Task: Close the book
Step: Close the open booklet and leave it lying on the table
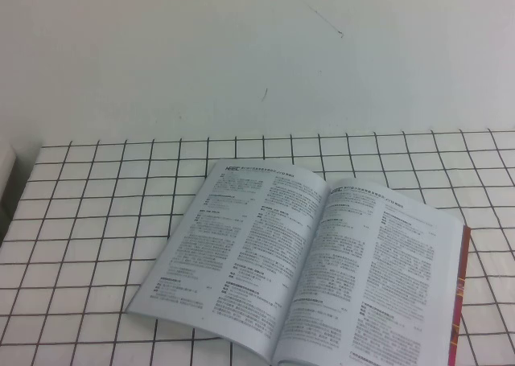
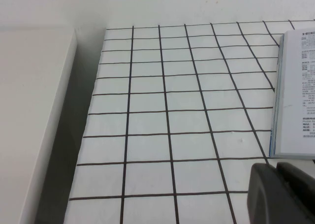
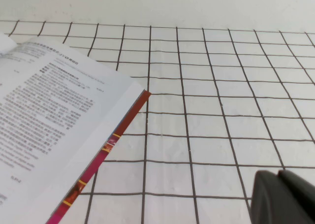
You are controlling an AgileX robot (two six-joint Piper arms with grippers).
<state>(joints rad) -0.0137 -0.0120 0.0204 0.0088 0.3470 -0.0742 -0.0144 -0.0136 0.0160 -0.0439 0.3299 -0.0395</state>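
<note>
Pages of the book (image 1: 322, 269) face up: it lies fully open on the gridded table (image 1: 88, 221), and in the high view it sits toward 5 o'clock from the table's middle. Its gutter, which is also the short axis, runs from about 1 o'clock down to 7 o'clock. One page spreads toward 9 o'clock and the other toward 3 o'clock, where the red cover edge (image 1: 461, 289) shows under the paper.

No arm is visible in the high view, so both are low on the robot's side. The left gripper (image 2: 281, 192) appears only as a dark block in its own wrist view, with the outer edge of the left page just beside it; I judge the book is at about 2 o'clock from this gripper. The right gripper (image 3: 283, 197) is also only a dark block, and the red cover edge is clearly more apart from it, toward about 10 o'clock. For both I cannot tell if they are open or closed, and neither holds anything that I can see.

Closing has not begun. I think the left arm is nearer, so it could lift the 9 o'clock page and fold it over the gutter toward 3 o'clock. The thin page may bend or slip instead of turning.
</note>
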